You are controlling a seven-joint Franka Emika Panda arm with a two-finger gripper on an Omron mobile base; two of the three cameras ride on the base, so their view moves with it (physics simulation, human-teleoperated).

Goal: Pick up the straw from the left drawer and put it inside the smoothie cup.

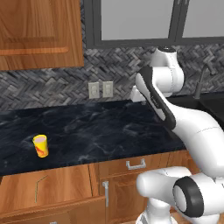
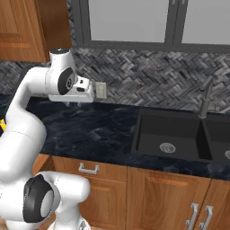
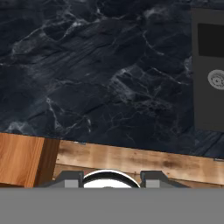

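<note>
The left drawer [image 1: 65,186] stands pulled out below the counter at the lower left. The thin straw [image 1: 39,186] lies on its flat wooden bottom, bent tip toward the counter. On the black counter above the drawer, near the front edge, stands the small yellow smoothie cup [image 1: 40,145], upright. My gripper [image 2: 72,102] hangs high over the counter, well to the right of the cup and drawer, pointing down. In the hand view its fingertips [image 3: 70,179] stand apart over the counter's front edge with nothing between them, so the gripper [image 3: 109,180] is open.
A black sink [image 2: 170,134] with a faucet [image 2: 205,101] is set into the counter to the right. Two wall outlets [image 1: 100,89] sit on the herringbone backsplash. A narrower shut drawer [image 1: 136,165] is right of the open one. Wall cabinets hang above.
</note>
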